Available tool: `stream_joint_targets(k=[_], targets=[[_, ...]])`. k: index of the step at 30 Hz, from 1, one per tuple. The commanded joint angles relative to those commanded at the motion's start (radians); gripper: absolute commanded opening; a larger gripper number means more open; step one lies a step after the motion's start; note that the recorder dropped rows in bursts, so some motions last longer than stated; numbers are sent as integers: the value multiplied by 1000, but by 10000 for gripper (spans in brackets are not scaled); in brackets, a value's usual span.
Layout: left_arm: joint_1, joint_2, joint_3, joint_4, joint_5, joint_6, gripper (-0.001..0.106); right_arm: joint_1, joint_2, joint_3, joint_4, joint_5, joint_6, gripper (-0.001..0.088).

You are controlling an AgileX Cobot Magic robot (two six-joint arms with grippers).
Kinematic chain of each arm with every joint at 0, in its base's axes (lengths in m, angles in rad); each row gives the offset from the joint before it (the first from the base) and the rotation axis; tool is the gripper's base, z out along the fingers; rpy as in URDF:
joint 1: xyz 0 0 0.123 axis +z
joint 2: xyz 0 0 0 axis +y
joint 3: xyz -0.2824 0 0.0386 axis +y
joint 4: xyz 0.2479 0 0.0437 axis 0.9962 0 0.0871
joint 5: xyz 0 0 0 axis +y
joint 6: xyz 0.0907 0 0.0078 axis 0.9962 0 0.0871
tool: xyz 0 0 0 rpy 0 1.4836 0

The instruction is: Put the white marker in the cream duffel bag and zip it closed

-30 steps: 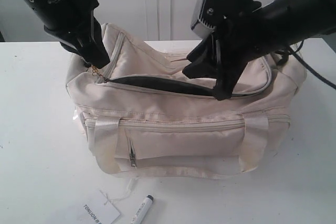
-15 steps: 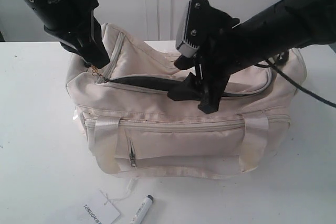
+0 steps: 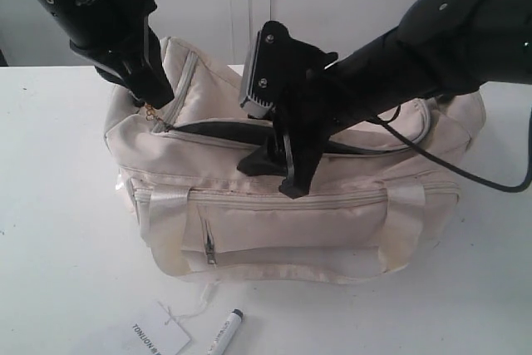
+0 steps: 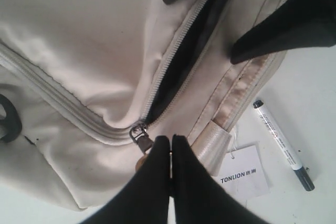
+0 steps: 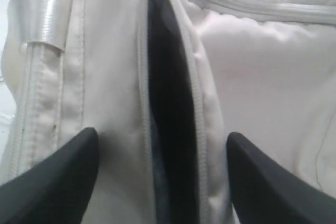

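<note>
right gripper (image 5: 161, 139) spread wide, empty, straddling the unzipped slit (image 5: 169, 98) of cream duffel bag (image 3: 283, 226). i see left gripper (image 4: 171, 148) pinched shut beside zip pull (image 4: 139, 132). white marker (image 3: 224, 332) lies on table (image 3: 58, 205).

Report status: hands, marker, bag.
Left hand shut by the zip pull. Right hand open over the cream duffel bag, zip open. White marker on table beside paper tag, not bagged.
</note>
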Motion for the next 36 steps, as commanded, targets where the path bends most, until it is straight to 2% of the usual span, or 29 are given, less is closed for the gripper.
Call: stream_joint_targets(k=[5, 7, 9, 14, 17, 24, 36], targets=[[0, 0, 0, 0, 0, 0, 0, 6, 29, 0, 5, 0, 2, 628], [0, 0, 0, 0, 0, 0, 0, 6, 31, 0, 5, 0, 2, 574], [0, 0, 0, 0, 0, 0, 0, 6, 31, 0, 9, 0, 2, 479], [0, 0, 0, 0, 0, 0, 0, 6, 31, 0, 11, 0, 2, 157], [0, 0, 0, 0, 0, 0, 0, 6, 31, 0, 11, -7, 2, 6], [0, 0, 0, 22, 0, 0, 0, 6, 13, 0, 13, -26, 62, 0], [10, 2, 0, 111, 0, -3, 0, 6, -43, 0, 18, -26, 62, 0]])
